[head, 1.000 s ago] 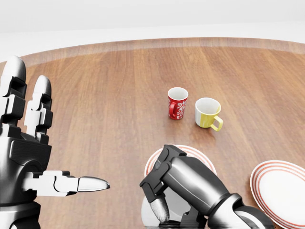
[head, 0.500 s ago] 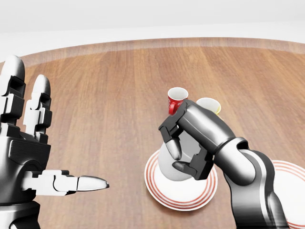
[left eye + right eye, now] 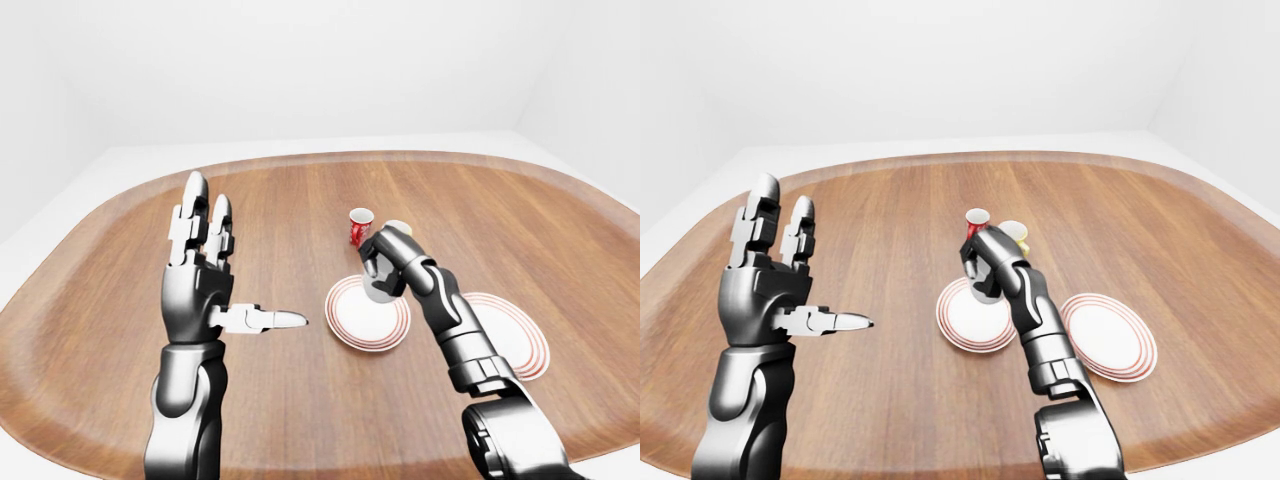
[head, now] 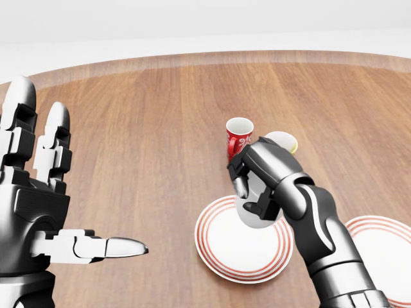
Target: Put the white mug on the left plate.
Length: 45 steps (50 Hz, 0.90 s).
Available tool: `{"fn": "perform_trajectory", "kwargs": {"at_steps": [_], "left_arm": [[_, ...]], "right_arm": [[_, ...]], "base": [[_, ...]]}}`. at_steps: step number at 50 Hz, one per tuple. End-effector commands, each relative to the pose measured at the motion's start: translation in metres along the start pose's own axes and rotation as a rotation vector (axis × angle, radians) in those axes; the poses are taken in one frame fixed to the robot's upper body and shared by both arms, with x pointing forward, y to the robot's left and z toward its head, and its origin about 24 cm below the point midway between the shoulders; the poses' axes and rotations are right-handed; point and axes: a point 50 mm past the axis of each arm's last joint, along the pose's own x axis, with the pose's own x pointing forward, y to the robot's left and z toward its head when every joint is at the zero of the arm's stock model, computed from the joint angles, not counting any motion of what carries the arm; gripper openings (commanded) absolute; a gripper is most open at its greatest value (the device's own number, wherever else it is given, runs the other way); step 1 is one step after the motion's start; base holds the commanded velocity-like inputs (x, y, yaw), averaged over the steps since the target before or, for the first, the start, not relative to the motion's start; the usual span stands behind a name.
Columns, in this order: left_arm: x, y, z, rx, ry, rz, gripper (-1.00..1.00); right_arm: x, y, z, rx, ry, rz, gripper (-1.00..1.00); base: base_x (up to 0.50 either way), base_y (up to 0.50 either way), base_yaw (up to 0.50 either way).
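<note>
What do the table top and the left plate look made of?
Table: wood, by its brown plank grain, with a soft satin sheen. Left plate: apparently glazed ceramic, smooth white with red rings at the rim; being a render, this stays a guess.

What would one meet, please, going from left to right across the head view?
Left hand → left plate → right hand holding the white mug → right plate. The red mug and yellow mug overlap the right hand's span, so I leave them out.
</note>
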Motion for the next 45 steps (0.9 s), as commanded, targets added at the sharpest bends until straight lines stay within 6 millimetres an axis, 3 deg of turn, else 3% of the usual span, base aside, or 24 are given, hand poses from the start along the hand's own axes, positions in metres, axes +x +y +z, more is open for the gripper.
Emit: {"fn": "perform_trajectory", "kwargs": {"at_steps": [1, 7, 21, 32, 45], "left_arm": [[0.0, 0.0, -0.001, -0.001, 0.006, -0.002, 1.0], [0.0, 0.0, -0.001, -0.003, 0.003, -0.001, 1.0], [0.0, 0.0, -0.002, -0.003, 0.009, -0.001, 1.0], [-0.001, 0.0, -0.003, -0.002, 0.016, -0.001, 1.0], [-0.001, 0.0, -0.004, -0.004, 0.016, -0.001, 1.0]], "right_arm": [[0.018, 0.036, -0.007, -0.008, 0.088, 0.15, -1.0], [0.026, 0.04, -0.006, 0.028, 0.113, 0.236, -1.0], [0.035, 0.024, -0.013, -0.007, 0.174, 0.226, -1.0], [0.034, 0.023, -0.015, -0.021, 0.186, 0.207, -1.0], [0.033, 0.036, -0.013, -0.031, 0.184, 0.157, -1.0]], "base": [[0.0, 0.0, 0.0], [0.0, 0.0, 0.0], [0.0, 0.0, 0.0], [0.0, 0.0, 0.0], [0.0, 0.0, 0.0]]}}
